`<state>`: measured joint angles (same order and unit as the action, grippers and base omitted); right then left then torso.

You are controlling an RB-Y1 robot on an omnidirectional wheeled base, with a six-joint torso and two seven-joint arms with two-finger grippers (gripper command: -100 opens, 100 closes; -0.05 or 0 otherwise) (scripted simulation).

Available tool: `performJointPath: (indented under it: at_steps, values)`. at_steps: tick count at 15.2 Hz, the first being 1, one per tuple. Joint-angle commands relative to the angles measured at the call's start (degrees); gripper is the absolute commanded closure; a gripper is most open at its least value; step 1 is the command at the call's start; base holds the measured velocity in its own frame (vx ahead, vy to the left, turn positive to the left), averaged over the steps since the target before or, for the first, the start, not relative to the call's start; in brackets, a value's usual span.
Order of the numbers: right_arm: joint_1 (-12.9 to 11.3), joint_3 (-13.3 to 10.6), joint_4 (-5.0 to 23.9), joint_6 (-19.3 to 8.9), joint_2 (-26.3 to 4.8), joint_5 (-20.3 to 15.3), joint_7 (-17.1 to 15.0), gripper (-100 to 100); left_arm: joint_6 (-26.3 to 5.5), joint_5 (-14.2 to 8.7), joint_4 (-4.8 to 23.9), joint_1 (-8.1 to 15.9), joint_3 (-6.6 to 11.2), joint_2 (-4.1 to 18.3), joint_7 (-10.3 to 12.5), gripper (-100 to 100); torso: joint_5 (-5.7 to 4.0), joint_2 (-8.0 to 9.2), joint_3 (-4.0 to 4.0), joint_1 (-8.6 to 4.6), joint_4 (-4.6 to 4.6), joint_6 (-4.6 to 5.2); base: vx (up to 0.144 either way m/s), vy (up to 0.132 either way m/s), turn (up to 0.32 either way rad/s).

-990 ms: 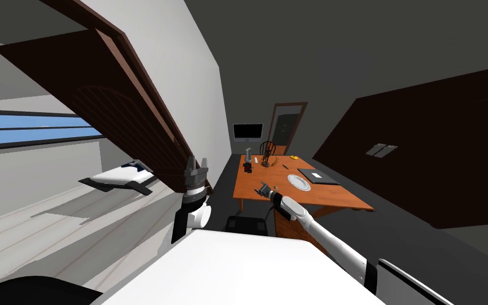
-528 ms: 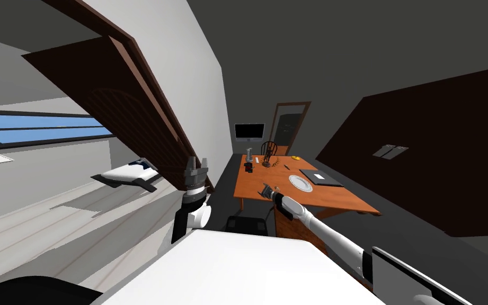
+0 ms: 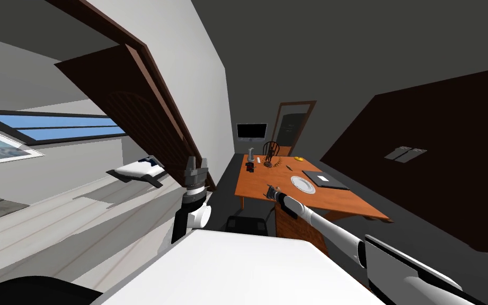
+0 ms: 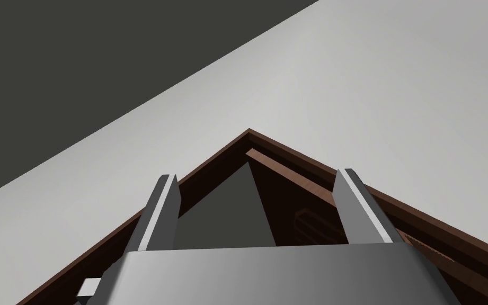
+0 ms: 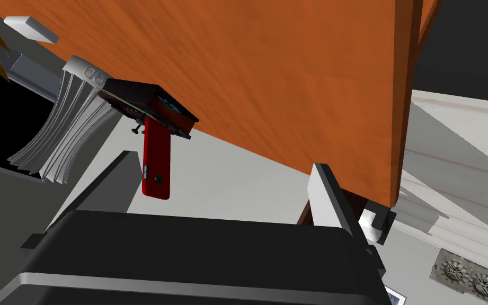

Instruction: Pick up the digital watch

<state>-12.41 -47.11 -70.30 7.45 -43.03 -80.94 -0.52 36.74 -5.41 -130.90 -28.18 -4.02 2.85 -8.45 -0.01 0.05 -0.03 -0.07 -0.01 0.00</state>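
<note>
R gripper [image 5: 221, 161], fingers spread & empty, hovers over orange table [image 5: 290, 79] mid-approach, digital watch [image 5: 152, 103] ahead by a white ribbed object [image 5: 62, 132]; next: reach fwd, straddle watch; L gripper [image 3: 196, 161] spread, idle.

White forearm [image 3: 322, 225], dark joints, left tool [image 3: 197, 160] grey, pale blade fingers [image 4: 164, 212]
</note>
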Motion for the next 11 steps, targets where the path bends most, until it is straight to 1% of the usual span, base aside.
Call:
performJointPath:
  at_steps: [1, 9, 10, 11]
  values:
    - [-1.22, -1.50, 2.04, -0.34, -0.67, -2.74, -0.15, -100, 0.00, 0.00, 0.00, 0.00, 0.00, 0.00, 0.00, 0, 0.00, 0.00, 0.00, 0.00, 0.00, 0.00, -0.017, -0.009, 0.057]
    - [-1.22, -1.50, 2.04, -0.34, -0.67, -2.74, -0.15, -100, 0.00, 0.00, 0.00, -0.01, 0.00, 0.00, 0.00, 0, 0.01, -0.08, 0.04, 0.07, 0.02, 0.01, 0.001, 0.000, -0.002]
    - [-1.27, -0.99, 1.86, -0.71, -2.28, -4.29, -0.97, -100, 0.00, 0.00, 0.00, -0.01, 0.00, 0.00, 0.00, 0, 0.01, -0.10, 0.05, 0.08, 0.02, 0.02, -0.017, -0.008, 0.054]
    - [-1.27, -0.83, 1.88, -0.81, -2.67, -4.64, -1.16, -100, 0.00, 0.00, 0.00, 0.00, 0.00, 0.00, 0.00, 0, 0.01, -0.06, 0.03, 0.05, 0.01, 0.01, -0.039, -0.020, 0.129]
